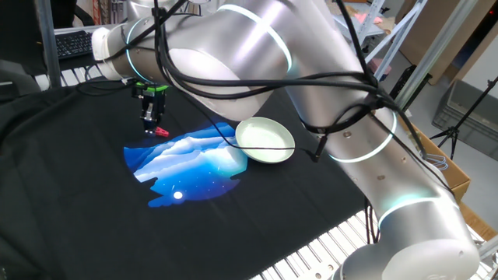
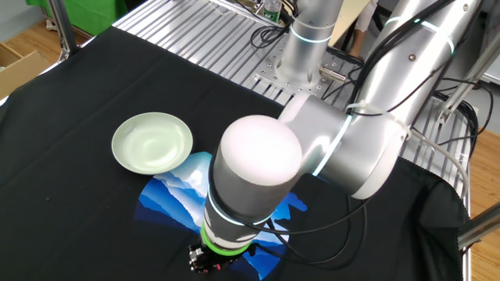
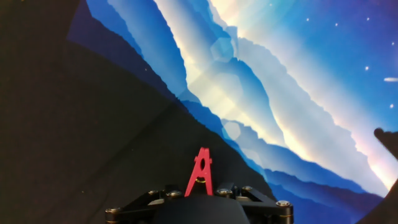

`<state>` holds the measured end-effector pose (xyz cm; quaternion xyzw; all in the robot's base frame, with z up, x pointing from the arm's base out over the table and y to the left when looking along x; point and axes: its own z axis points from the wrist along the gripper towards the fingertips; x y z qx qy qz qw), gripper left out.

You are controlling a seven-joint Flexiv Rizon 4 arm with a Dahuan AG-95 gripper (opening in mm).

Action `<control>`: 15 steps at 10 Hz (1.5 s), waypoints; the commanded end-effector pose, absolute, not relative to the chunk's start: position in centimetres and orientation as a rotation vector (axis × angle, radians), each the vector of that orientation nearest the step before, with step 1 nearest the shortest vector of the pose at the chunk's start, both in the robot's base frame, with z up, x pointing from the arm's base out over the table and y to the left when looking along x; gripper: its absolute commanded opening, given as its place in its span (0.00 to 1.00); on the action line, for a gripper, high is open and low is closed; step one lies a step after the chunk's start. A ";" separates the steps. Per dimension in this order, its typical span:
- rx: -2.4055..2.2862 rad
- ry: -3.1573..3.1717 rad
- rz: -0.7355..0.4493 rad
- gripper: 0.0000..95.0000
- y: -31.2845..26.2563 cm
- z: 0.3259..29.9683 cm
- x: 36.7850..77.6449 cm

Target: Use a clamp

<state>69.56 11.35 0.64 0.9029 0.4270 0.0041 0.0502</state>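
Note:
The clamp (image 1: 161,132) is a tiny bright red clip. It sits at the tips of my gripper (image 1: 151,124), just above the left edge of the blue print. In the hand view the clamp (image 3: 200,173) sticks out forward from between the jaws of my gripper (image 3: 200,191), which is shut on its rear end. Its pointed nose aims at the black cloth near the print's edge. In the other fixed view my gripper (image 2: 205,257) is mostly hidden under the arm's wrist, and the clamp does not show clearly there.
A pale green round plate (image 1: 264,141) lies on the black cloth to the right of the blue mountain print (image 1: 187,165); it also shows in the other fixed view (image 2: 152,142). The arm's big links hang over the table's right side. A slatted metal table edge (image 1: 327,249) runs along the front.

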 end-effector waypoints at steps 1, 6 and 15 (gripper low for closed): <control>2.746 1.305 0.005 0.40 11.4 0.5 69.8; 2.735 1.282 -0.052 0.40 11.3 0.6 69.9; 2.760 1.173 -0.109 0.20 11.3 0.6 69.9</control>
